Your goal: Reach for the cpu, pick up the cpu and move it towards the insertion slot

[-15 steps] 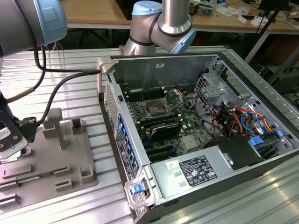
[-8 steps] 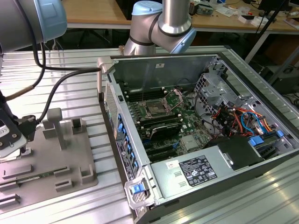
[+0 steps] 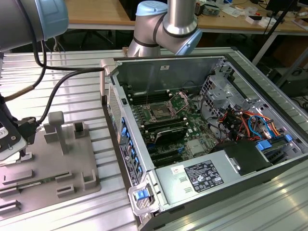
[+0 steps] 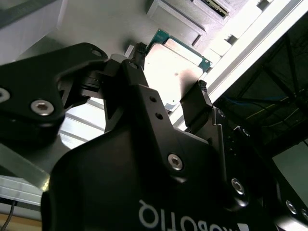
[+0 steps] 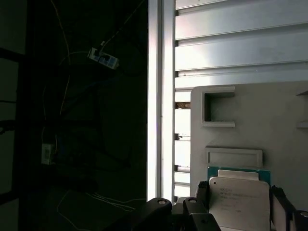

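Note:
The cpu [image 5: 239,202], a flat silvery square with a thin green rim, lies low over the grey fixture plate [image 5: 250,115] in both wrist views. My gripper [image 5: 239,198] straddles it, with one black finger [image 5: 203,193] against one edge and the other against the opposite edge. The second wrist view shows the same grip, the cpu [image 4: 175,67] sitting between the two fingertips of the gripper [image 4: 169,72]. In the exterior view the gripper [image 3: 12,144] is down at the far left of the fixture plate [image 3: 53,173]. The insertion slot [image 3: 159,113] sits in the green board inside the open computer case.
The open computer case [image 3: 211,139] fills the exterior view's right, with raised metal walls, drive cages and cables. Upright grey fixture blocks [image 3: 57,130] stand on the plate. The ribbed aluminium table [image 3: 77,96] ends close beside the fixture, seen as the table edge [image 5: 161,96].

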Controlling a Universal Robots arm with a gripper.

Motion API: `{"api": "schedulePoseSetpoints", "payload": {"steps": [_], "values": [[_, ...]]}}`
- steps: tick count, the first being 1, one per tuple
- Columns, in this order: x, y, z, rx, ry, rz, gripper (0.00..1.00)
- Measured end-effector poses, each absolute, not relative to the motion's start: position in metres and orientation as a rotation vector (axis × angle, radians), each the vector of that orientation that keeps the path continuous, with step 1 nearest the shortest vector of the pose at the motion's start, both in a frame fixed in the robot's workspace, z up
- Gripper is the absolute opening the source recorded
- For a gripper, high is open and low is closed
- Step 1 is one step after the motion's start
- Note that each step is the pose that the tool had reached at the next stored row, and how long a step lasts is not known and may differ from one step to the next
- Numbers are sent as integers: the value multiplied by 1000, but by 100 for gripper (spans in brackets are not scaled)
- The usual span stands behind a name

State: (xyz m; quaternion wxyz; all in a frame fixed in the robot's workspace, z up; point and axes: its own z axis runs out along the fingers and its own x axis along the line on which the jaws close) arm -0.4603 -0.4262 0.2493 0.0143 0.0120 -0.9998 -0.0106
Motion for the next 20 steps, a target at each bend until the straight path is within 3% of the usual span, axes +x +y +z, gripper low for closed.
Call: {"api": "schedulePoseSetpoints", "payload": {"steps": [20], "values": [[-460, -426, 261, 37, -3112, -33, 55]]}}
